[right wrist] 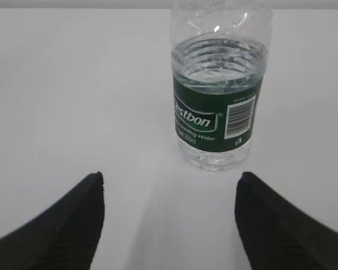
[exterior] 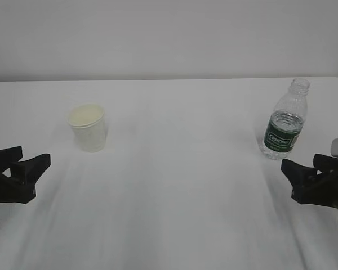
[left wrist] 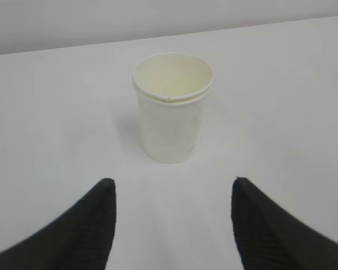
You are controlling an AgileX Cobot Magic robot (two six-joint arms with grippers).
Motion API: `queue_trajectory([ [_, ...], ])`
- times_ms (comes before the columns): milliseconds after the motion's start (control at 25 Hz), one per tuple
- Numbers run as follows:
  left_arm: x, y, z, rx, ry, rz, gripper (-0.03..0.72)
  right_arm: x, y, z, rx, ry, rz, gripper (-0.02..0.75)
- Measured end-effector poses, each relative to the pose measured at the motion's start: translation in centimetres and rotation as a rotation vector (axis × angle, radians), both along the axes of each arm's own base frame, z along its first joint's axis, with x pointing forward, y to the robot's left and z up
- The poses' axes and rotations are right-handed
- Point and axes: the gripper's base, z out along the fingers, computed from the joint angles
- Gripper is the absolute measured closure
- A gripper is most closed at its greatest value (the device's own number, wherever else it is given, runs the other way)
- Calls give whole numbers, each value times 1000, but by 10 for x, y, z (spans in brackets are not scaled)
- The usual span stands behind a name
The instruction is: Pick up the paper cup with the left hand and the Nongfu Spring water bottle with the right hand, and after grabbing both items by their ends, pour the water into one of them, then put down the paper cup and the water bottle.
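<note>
On the white table [exterior: 174, 169], both hands' fingers [left wrist: 96, 225] gape empty, arms cut off; bottle [right wrist: 218, 112] top cropped.

A bare lab-like setup: plain white table [exterior: 174, 169] against a blank wall [exterior: 169, 34].

Bottle [right wrist: 219, 107] top cut off
</note>
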Motion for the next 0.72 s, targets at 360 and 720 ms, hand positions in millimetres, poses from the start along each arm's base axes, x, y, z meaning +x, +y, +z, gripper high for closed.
queue_trajectory([
  [360, 0, -1, 0, 2, 0, -12, 228, 24, -4, -13, 3, 6, -61, 97],
  [720, 0, -1, 0, 2, 0, -14, 228, 43, -4, -4, 9, -60, -73, 69],
])
